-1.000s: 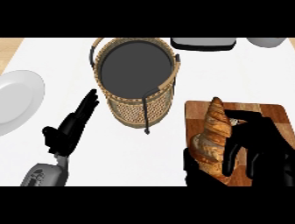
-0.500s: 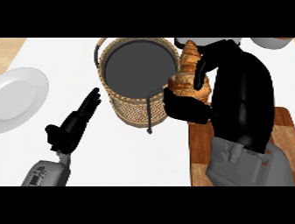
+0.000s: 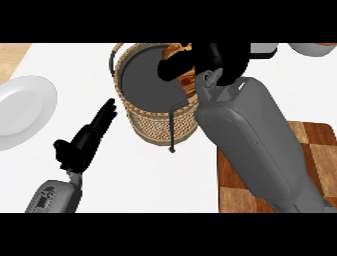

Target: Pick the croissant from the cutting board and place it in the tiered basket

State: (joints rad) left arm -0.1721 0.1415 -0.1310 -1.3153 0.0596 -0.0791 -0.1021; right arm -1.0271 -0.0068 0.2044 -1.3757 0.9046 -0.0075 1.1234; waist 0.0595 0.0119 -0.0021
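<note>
plate point(image 3: 16, 112) left of basket point(image 3: 152, 125), board point(image 3: 322, 165) right

Checkered brown cutting board point(image 3: 326, 165), white plate point(image 3: 16, 112), woven tan basket point(image 3: 152, 125)

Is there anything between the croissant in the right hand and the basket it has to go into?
Nothing visible blocks it. The right hand holds the croissant over the right rim of the tiered basket, above its dark top tray. The basket's handle arches along the rim, not across the drop path. The left hand stays beside the basket, clear of it.

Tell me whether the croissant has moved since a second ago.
Yes. The croissant, held by the right hand, left the cutting board and is now over the tiered basket.
</note>
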